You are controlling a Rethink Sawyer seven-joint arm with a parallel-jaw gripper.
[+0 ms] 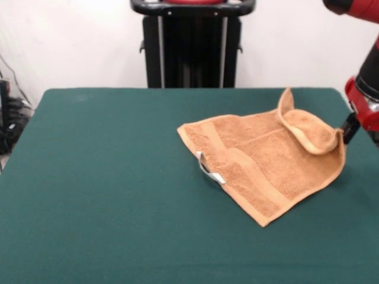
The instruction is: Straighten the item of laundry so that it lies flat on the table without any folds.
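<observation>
Looks like a robotics lab setup to me, not anyone's home. You've got a big table [118, 195] covered in dark green felt, pushed up near a plain white wall [71, 41]. A black pedestal [192, 47] stands at the far side, and a red and black robot arm [367, 89] comes in at the right. Some cables [12, 112] hang at the far left.
</observation>
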